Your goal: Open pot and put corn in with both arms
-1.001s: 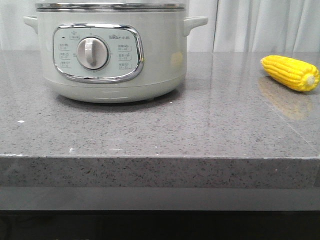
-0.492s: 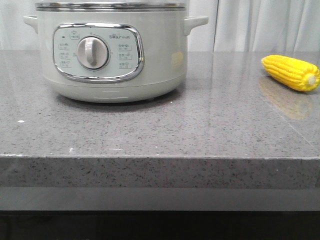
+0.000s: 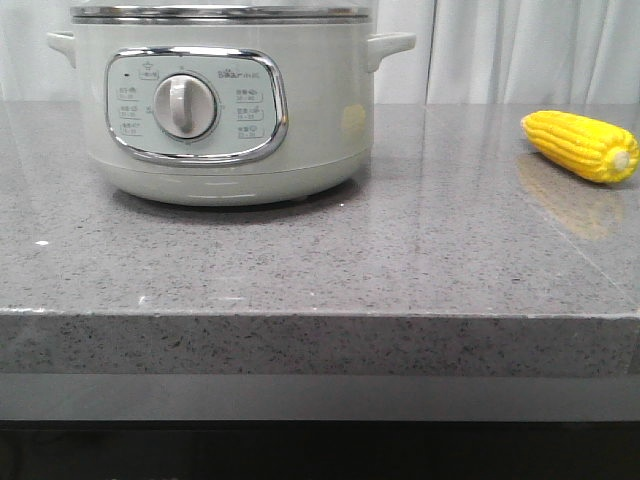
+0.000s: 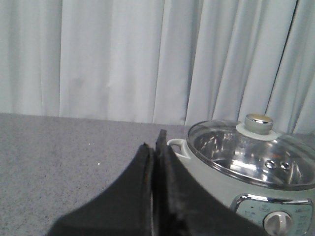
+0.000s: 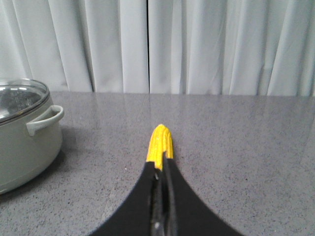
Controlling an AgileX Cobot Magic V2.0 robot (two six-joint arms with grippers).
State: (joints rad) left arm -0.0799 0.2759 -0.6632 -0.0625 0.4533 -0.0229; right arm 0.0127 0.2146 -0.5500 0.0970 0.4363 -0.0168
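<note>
Corn (image 5: 160,142) lies dead ahead of right gripper (image 5: 160,169), long axis in line with pressed-together jaws; left gripper (image 4: 155,147) jaws also pressed together, beside pot (image 4: 246,196), lid on

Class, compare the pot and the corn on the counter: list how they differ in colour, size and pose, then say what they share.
Colour: the pot is pale grey-green with a chrome-framed panel; the corn is bright yellow.
Size: the pot is far larger than the corn.
Pose: the pot stands upright with its glass lid on; the corn lies on its side.
Shared: both rest on the grey speckled counter, apart from each other, and no gripper touches either.
</note>
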